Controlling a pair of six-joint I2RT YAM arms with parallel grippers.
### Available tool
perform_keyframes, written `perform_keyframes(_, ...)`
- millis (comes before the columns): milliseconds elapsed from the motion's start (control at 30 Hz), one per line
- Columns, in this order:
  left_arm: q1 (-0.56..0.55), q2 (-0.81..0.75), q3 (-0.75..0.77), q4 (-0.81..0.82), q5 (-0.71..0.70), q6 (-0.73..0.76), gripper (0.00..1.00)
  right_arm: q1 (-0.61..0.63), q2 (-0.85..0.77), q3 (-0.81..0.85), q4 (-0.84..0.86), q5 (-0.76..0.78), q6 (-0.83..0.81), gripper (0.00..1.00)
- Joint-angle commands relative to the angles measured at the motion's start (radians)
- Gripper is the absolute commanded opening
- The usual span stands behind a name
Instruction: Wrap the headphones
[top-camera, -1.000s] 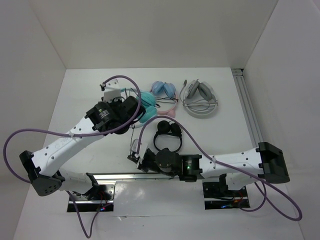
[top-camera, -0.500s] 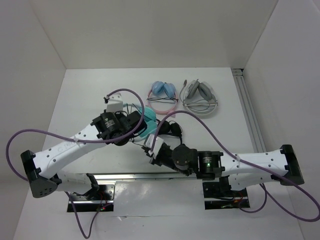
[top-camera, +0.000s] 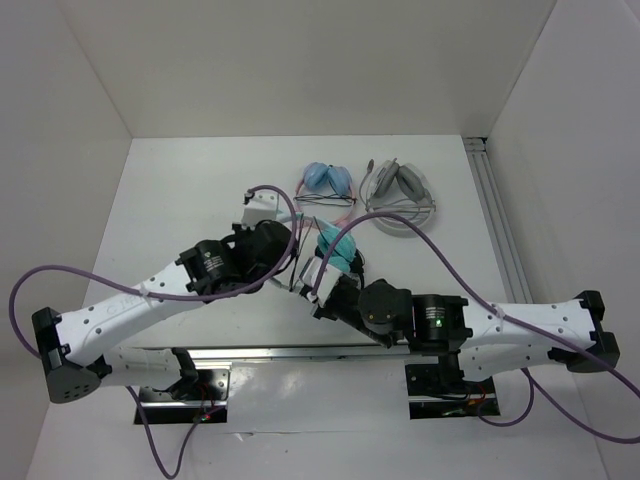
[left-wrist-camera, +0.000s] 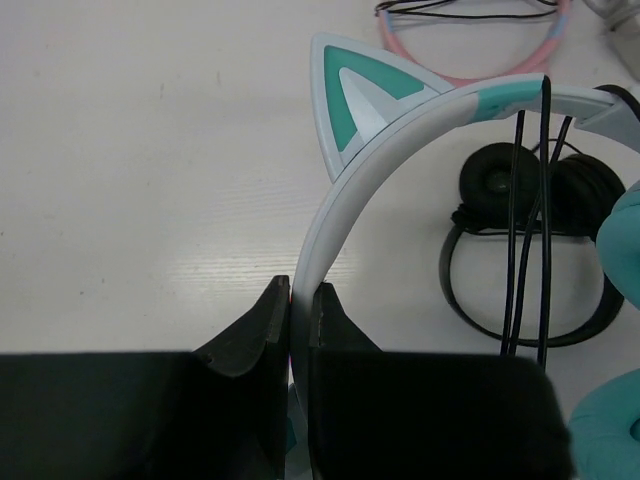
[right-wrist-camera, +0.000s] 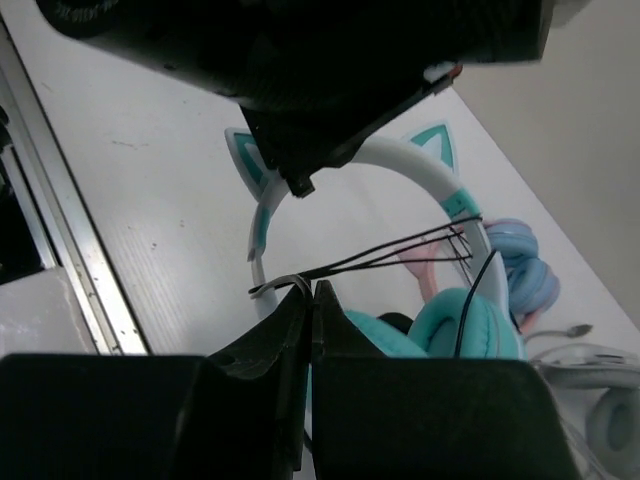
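The teal headphones (top-camera: 330, 247) hang lifted between both arms at the table's centre. In the left wrist view their whitish band (left-wrist-camera: 400, 140) with a teal cat ear (left-wrist-camera: 355, 95) runs down into my left gripper (left-wrist-camera: 300, 290), which is shut on it. Thin black cable (left-wrist-camera: 530, 220) strands cross the band and hang down. My right gripper (right-wrist-camera: 312, 288) is shut on the cable (right-wrist-camera: 400, 250), whose strands stretch from its tips to the band (right-wrist-camera: 455, 200). The teal cups (right-wrist-camera: 470, 320) sit just behind the right fingers. In the top view the left gripper (top-camera: 292, 262) and right gripper (top-camera: 318, 288) are close together.
Small black headphones (left-wrist-camera: 520, 180) lie on the table under the held pair. Pink-banded blue headphones (top-camera: 328, 180) and a grey-white pair (top-camera: 400, 195) lie at the back. A metal rail (top-camera: 495, 220) runs along the right side.
The left arm has carried the teal headphones right and toward the centre. The right gripper has swung forward and right, pulling the cable taut beside them.
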Motion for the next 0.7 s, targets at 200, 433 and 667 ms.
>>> perform_keyframes(200, -0.06, 0.038, 0.009, 0.129, 0.112, 0.283, 0.0, 0.019, 0.034, 0.199, -0.108, 0.106, -0.125, 0.02)
perform_keyframes(433, -0.071, 0.003, 0.009, 0.108, 0.269, 0.412, 0.0, 0.09, 0.02, 0.157, -0.116, 0.261, -0.205, 0.02)
perform_keyframes(667, -0.071, -0.04, 0.038, 0.006, 0.45, 0.505, 0.0, 0.131, -0.009, 0.157, -0.158, 0.322, -0.226, 0.03)
